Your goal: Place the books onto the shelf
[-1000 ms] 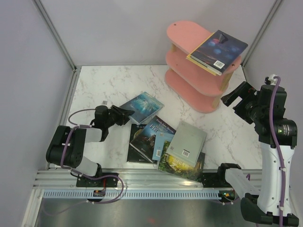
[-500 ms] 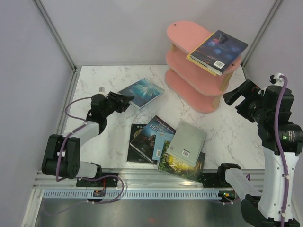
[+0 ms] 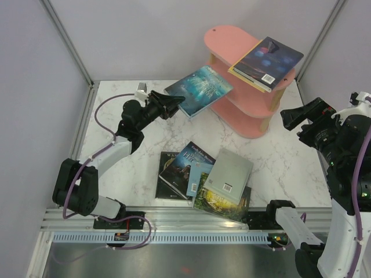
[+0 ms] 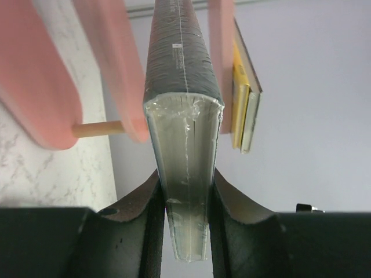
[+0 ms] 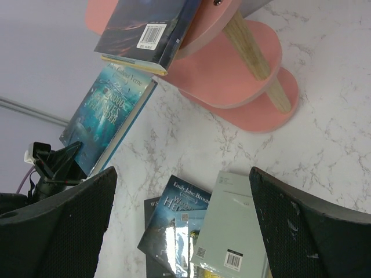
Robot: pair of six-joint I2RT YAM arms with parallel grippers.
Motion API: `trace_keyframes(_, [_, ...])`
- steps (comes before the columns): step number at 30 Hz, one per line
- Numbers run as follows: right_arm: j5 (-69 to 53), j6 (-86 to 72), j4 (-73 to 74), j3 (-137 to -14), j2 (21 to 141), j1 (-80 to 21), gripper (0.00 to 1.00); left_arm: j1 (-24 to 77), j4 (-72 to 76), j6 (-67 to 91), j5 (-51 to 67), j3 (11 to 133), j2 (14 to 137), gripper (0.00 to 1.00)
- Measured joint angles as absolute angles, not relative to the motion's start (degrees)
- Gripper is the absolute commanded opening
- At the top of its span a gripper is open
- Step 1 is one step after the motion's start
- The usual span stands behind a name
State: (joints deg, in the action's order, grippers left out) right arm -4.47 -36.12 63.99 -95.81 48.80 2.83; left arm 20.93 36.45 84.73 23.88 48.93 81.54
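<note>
Marble worktop [image 3: 116,116], walled by grey panels. Shelf [image 3: 223,40] stands at the far right corner; two books [image 3: 269,58], dark blue over yellow, lie on its top tier. Five books [image 3: 203,174] lie heaped at the near edge, centre. Teal book [image 3: 200,88] is airborne beside the middle tier, clamped in the left gripper [image 3: 173,103]. Right gripper [image 3: 306,116] is empty, jaws wide, at the right edge. Judged: two shelved, six outstanding.

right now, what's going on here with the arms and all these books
The left pincer is clamped on the edge of a teal book, holding it in the air with its far end at the pink shelf, between two boards. A dark blue book lies on the top board over a yellow book. Five more sit in a loose pile on the table. The right pincer hangs open and empty beside the shelf.
</note>
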Motion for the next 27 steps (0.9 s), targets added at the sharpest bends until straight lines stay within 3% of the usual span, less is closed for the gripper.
trace_keyframes(16, [-4.1, -35.3, 65.8, -99.9, 47.5, 1.2, 0.98, 38.2, 39.1, 85.1, 16.2, 70.2, 110.6, 0.02])
trace_keyframes(27, [-0.9, -35.4, 68.0, -101.0, 46.0, -3.4, 0.98, 42.6, 34.8, 85.2, 9.5, 82.6, 118.7, 0.02])
